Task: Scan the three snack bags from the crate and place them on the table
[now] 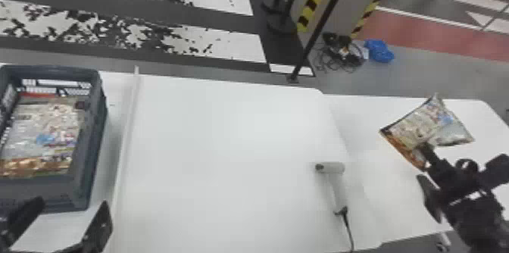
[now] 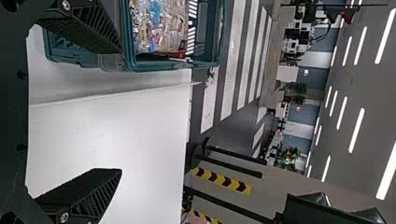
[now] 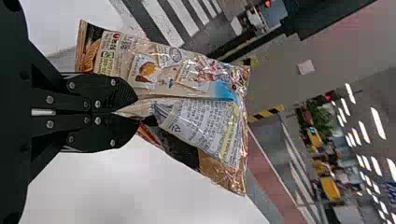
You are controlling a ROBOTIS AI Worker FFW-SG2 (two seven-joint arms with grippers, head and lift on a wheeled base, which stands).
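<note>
You have a flat, smooth tabletop [image 1: 227, 138] in plain white. The rectangular slatted plastic crate [image 1: 95, 131] reads slate grey to you from the head, teal from the left wrist. The glossy printed plastic snack bag [image 1: 420, 123] shows you beige panels, a bright blue patch, orange-brown along one end. Your pistol-shaped plastic scanner [image 1: 333, 184]: pale grey, its thin cable [image 1: 348, 229] black. Beyond, you see yellow-and-black diagonally striped tape [image 1: 314, 0] and white floor bars [image 1: 227, 46] flecked black.
</note>
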